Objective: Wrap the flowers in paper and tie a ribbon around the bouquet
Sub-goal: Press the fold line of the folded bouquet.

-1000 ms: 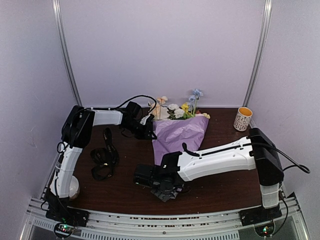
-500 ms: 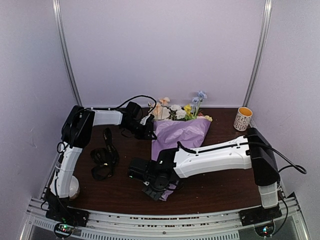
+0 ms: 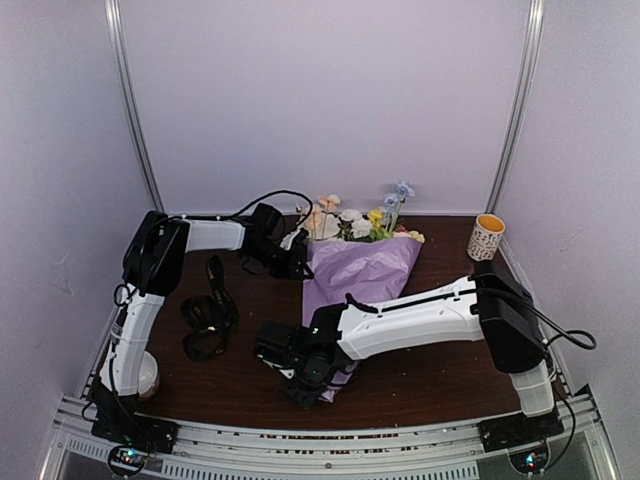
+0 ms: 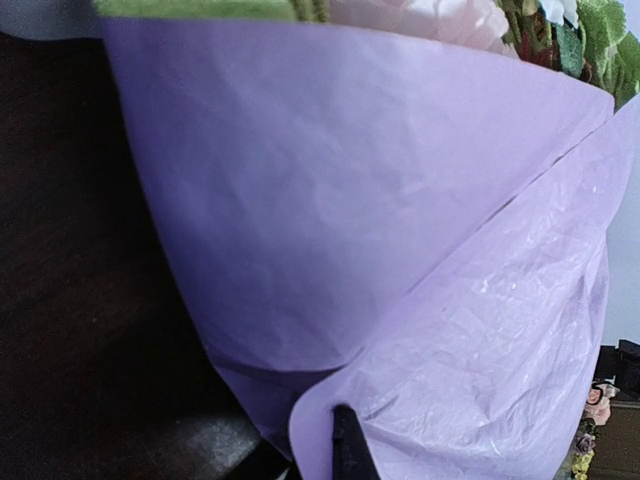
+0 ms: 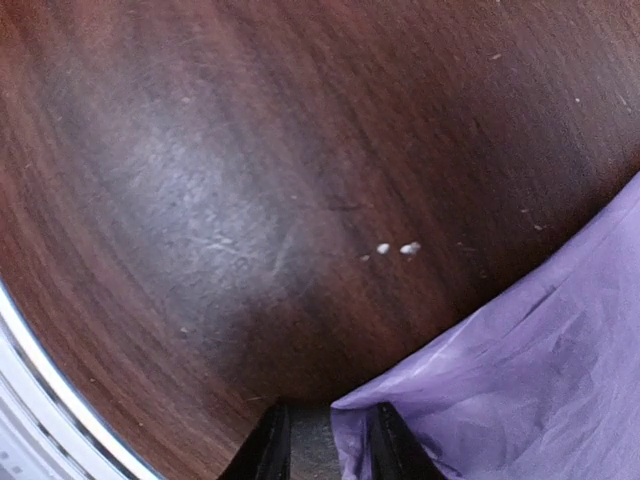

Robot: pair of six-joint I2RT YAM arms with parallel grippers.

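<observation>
**Flowers being wrapped in paper; ribbon not yet tied**

A dark wooden surface (image 3: 420, 385) carries the work, with two white robot arms reaching in from its near edge. In the middle lies the bouquet (image 3: 360, 275), a cone of lilac paper (image 4: 330, 200) with its wide end toward the back wall and its narrow end toward the arms. The flowers (image 3: 355, 222), in peach, white, yellow and blue, poke out of the wide end, but the wrapping step is still under way. In the left wrist view one layer of paper overlaps another, and nothing visible fastens the overlap.

The black ribbon (image 3: 208, 318) lies in loose loops on the surface to the left, well apart from the bouquet and held by neither arm. Tying is still to come, once the wrapping is finished.

The left gripper (image 3: 297, 262) sits at the cone's upper left edge, pressed together, and appears to pinch the paper there. The right gripper (image 5: 325, 435) is low at the narrow end. Its fingers are slightly spread, with a corner of paper lying between them, unclamped.

A small mug (image 3: 486, 237) stands at the far right corner.
</observation>
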